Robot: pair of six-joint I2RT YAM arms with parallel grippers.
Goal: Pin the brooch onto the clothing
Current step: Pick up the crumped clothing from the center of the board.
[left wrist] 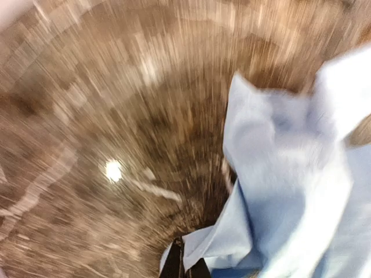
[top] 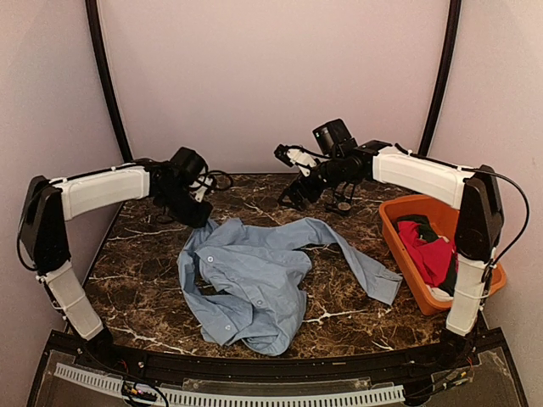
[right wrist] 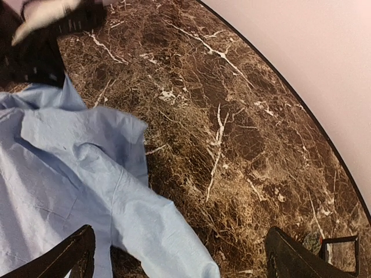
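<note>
Shirt (top: 254,280) lies crumpled mid-table (top: 144,280), one sleeve out toward basket (top: 389,225) w/ red garment (top: 433,254). Left gripper (top: 197,216) clenched on shirt's far-left edge. Step looks like flattening: draw edge outward, raised and fast, so cloth spreads w/o bunching before pinning. Right gripper (top: 293,182) hangs over far tabletop, jaws wide, empty. Brooch: can't make out.

High rear overview, close downward wrist views, sharing shirt (top: 254,280)

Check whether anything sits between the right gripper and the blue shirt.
Nothing visible does. The right gripper hangs open over the marble table, just beyond the blue shirt. The left gripper is shut on the shirt's far-left edge, off that path.
</note>
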